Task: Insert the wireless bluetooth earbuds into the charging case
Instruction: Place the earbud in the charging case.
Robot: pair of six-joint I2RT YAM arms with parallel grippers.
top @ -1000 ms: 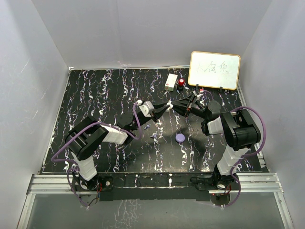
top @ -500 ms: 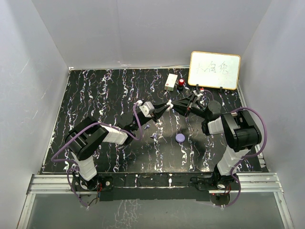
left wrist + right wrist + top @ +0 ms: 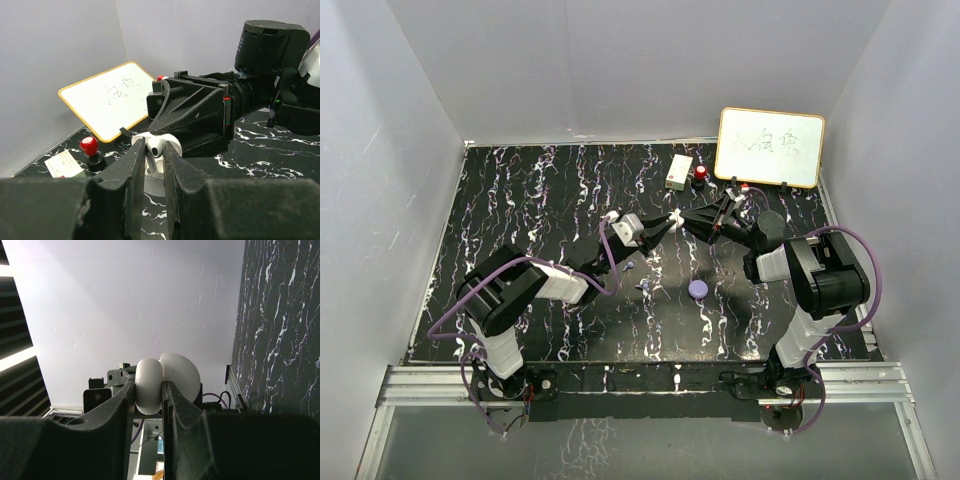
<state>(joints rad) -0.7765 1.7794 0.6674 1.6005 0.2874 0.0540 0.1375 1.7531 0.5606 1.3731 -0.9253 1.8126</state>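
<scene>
My left gripper (image 3: 154,156) is shut on a small white earbud (image 3: 155,148), stem down between the fingers. Just beyond it is the open white charging case (image 3: 154,175), held by my right gripper (image 3: 148,390), which is shut on the case body (image 3: 149,382) with the round lid (image 3: 182,374) swung open behind. In the top view the two grippers meet tip to tip at mid-table: left gripper (image 3: 670,223), right gripper (image 3: 689,222). The earbud sits right at the case's opening; how far in it is I cannot tell. No lilac earbud shows in either gripper.
A round lilac puck (image 3: 697,288) lies in front of the grippers. A tiny lilac piece (image 3: 628,267) lies near the left arm. A whiteboard (image 3: 770,147), a red-topped knob (image 3: 701,175) and a white card (image 3: 679,171) stand at the back right.
</scene>
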